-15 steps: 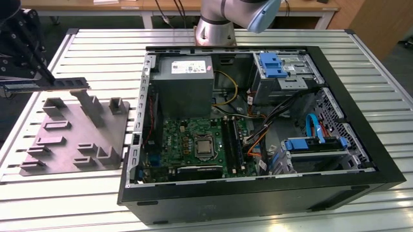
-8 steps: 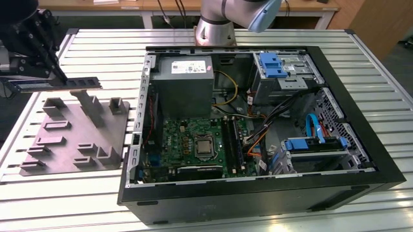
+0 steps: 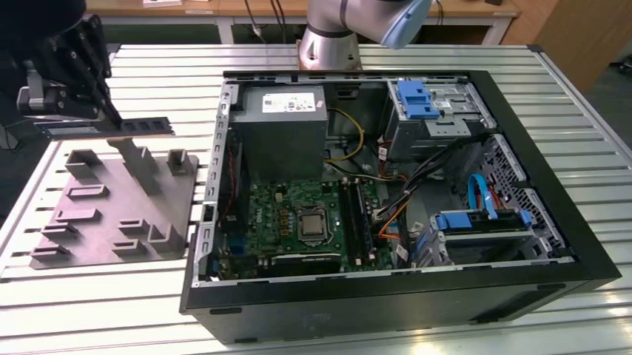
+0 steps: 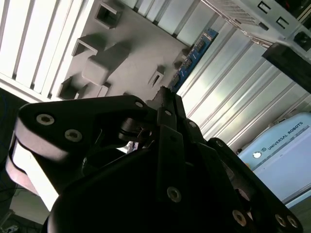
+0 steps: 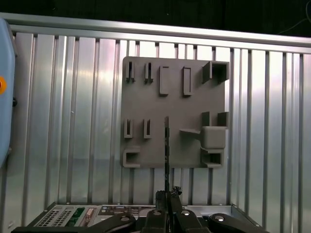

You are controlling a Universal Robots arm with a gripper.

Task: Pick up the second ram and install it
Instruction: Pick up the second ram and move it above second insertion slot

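**Current step: pick-up complete, transfer pending**

1. End effector (image 3: 111, 118): pressed together on the second ram (image 3: 143, 126), pinching it on its flat faces. In the first wrist view the fingers (image 5: 171, 203) meet on the stick, which shows edge-on as a thin dark line (image 5: 166, 141).
2. Position of the second ram: held with its long side level, above the grey holder plate (image 3: 99, 214) on the exterior view's left. It sits just over the plate's tall post (image 3: 136, 166) and appears clear of it. In the second wrist view the stick (image 4: 197, 53) projects beyond the fingertips (image 4: 164, 94).
3. The holder plate lies on the slatted metal worktop (image 3: 148, 74), beside the open computer case (image 3: 395, 310) and outside it.
4. Installation status: not yet done. The stick is well apart from the motherboard (image 3: 286, 214).

**Judgement: requirements of the installation move**

- The memory slots (image 3: 357, 214) run beside the processor socket (image 3: 314, 225). Whether one of them is already filled cannot be told.
- The stick's long edge needs to be parallel to a free slot, contact edge down.
- The approach has to pass over the case wall and stay off the loose cables (image 3: 395, 200) near the slots.
- Seating calls for a straight, even press along the slot, since a tilted stick is likely to bind
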